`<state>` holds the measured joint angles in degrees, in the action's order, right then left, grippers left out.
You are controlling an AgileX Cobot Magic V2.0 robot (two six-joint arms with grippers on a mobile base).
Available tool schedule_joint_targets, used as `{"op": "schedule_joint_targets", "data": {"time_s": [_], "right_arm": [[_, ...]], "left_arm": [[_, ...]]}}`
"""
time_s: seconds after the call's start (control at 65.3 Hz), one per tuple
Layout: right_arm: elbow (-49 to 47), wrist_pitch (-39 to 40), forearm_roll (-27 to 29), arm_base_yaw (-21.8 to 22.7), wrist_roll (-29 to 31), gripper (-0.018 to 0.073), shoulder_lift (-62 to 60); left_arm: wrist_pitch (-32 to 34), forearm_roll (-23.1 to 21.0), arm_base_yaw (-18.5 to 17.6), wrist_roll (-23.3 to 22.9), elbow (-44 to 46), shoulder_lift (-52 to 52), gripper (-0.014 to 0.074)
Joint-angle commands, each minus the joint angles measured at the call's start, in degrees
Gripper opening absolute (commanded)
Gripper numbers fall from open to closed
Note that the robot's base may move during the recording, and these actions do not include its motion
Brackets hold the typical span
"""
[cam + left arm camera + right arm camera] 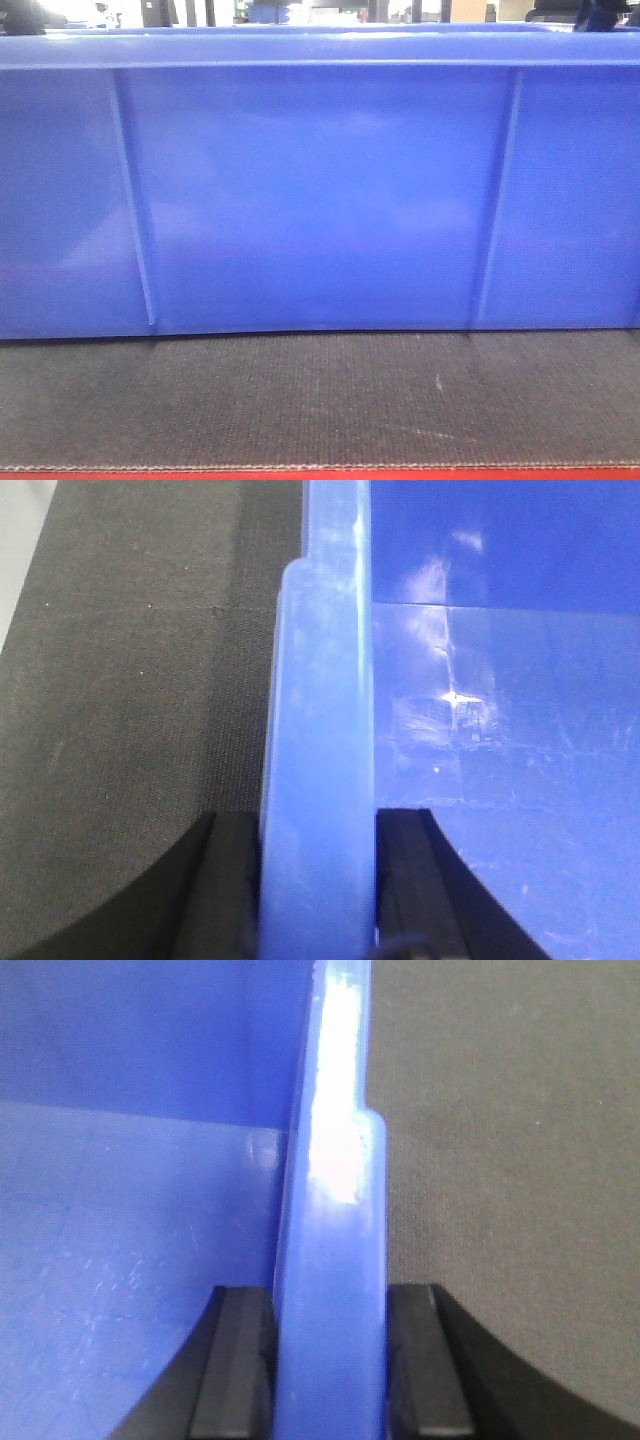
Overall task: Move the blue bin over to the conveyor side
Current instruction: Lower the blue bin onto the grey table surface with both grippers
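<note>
The conveyor [320,400], a dark woven belt with a red strip along its near edge, carries the blue bin [320,190], which sits flat on the belt and fills nearly the whole front view, its ribbed long wall set back from the red edge with a band of bare belt between. So the bin is already on the belt; whether this is the side it is meant to reach I cannot tell, and the letting go looks to be what is left. The left claw [318,900] straddles one end rim, one finger outside over the belt and one inside the bin, pinching the rim. The right claw [330,1370] pinches the opposite end rim the same way
</note>
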<state>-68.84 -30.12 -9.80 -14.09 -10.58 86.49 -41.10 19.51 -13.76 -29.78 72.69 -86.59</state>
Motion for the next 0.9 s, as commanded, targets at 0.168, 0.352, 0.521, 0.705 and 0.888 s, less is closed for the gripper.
{"op": "schedule_joint_targets", "data": {"time_s": [0.168,0.352,0.521,0.705,0.888], "right_arm": [[-0.88,9.4,3.68,-1.49,0.62,-0.0041,-0.81],[-0.88,8.97,3.68,-1.49,0.62,0.0278,-0.81],[-3.0,6.16,2.07,-1.49,0.62,0.0481,-1.19],[-8.67,1.57,1.76,-1.49,0.62,0.0487,-3.25],[-15.14,-2.16,1.76,-1.49,0.91,0.0446,-6.7]], "left_arm": [[8.72,-3.88,-1.22,-0.89,1.06,0.51,-0.0018],[8.95,-3.76,-1.22,-0.77,1.19,0.51,0.0075],[7.83,-2.04,-1.22,-0.77,2.97,0.51,0.055],[1.74,2.8,-1.22,-0.91,7.71,0.83,0.0516],[-1.94,2.69,-1.22,-0.91,12.99,3.73,0.0297]]}}
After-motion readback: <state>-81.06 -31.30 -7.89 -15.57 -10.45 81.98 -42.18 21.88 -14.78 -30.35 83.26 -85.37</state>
